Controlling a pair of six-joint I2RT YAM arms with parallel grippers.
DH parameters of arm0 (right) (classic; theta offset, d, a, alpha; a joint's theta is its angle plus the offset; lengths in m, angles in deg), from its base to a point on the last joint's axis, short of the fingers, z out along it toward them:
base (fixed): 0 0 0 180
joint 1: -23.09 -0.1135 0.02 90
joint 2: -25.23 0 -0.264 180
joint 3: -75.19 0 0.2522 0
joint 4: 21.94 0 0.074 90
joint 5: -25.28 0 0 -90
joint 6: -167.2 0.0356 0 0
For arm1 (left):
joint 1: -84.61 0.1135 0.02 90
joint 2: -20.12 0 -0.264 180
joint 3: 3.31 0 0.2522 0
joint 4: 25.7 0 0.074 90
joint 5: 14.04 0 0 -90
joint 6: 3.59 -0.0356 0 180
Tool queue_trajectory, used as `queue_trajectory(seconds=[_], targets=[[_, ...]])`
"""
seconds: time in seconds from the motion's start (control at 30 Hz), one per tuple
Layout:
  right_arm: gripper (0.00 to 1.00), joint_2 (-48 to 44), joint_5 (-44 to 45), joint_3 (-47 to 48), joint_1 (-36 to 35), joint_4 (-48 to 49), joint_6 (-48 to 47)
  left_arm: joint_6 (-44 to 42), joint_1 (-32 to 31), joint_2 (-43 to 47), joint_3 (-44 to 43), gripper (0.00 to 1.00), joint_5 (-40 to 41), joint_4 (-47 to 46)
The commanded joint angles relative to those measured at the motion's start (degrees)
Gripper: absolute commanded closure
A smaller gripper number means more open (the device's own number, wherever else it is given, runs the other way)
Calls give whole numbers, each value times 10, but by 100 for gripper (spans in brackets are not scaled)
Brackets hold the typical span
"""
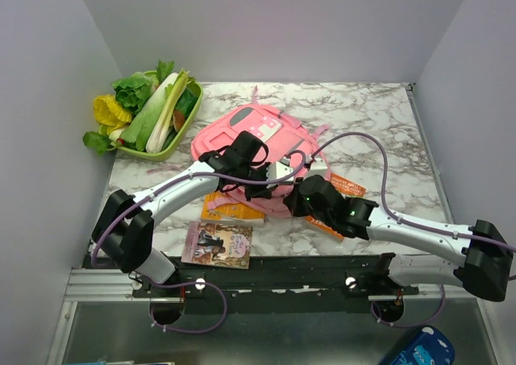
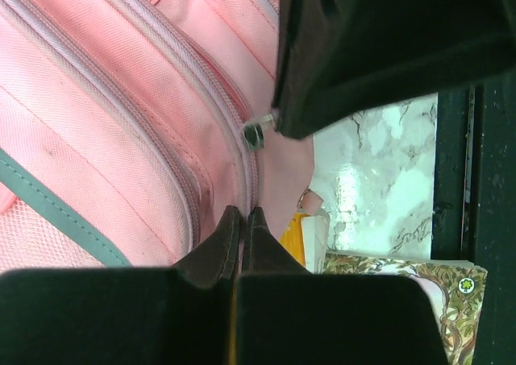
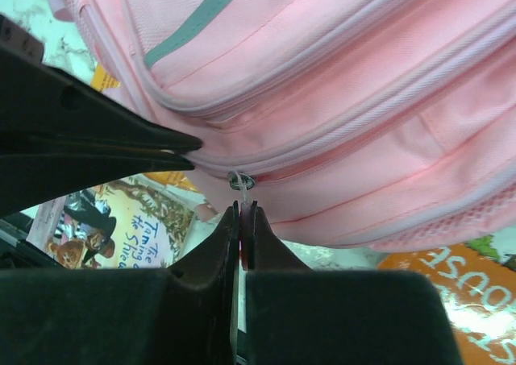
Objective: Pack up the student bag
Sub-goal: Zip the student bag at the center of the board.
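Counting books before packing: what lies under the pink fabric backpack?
Two orange books poke out from beneath the pink fabric backpack: the left orange book and the right orange book. Their remaining parts, and anything else underneath, are covered.

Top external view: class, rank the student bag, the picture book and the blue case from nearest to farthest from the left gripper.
1. student bag, under the left gripper.
2. picture book, near edge, left side.
3. blue case, bottom right corner.
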Motion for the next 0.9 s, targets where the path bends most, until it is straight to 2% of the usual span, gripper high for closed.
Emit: queue_trajectory(seconds=[0.0, 0.37, 0.87], targets=[[99, -36, -21, -18, 43, 17, -19, 7, 0, 8, 7, 100, 12, 6], [99, -18, -60, -12, 179, -32, -97, -42, 12, 32, -25, 100, 7, 95], [99, 103, -22, 122, 318, -7, -198, -143, 14, 46, -37, 100, -9, 211]])
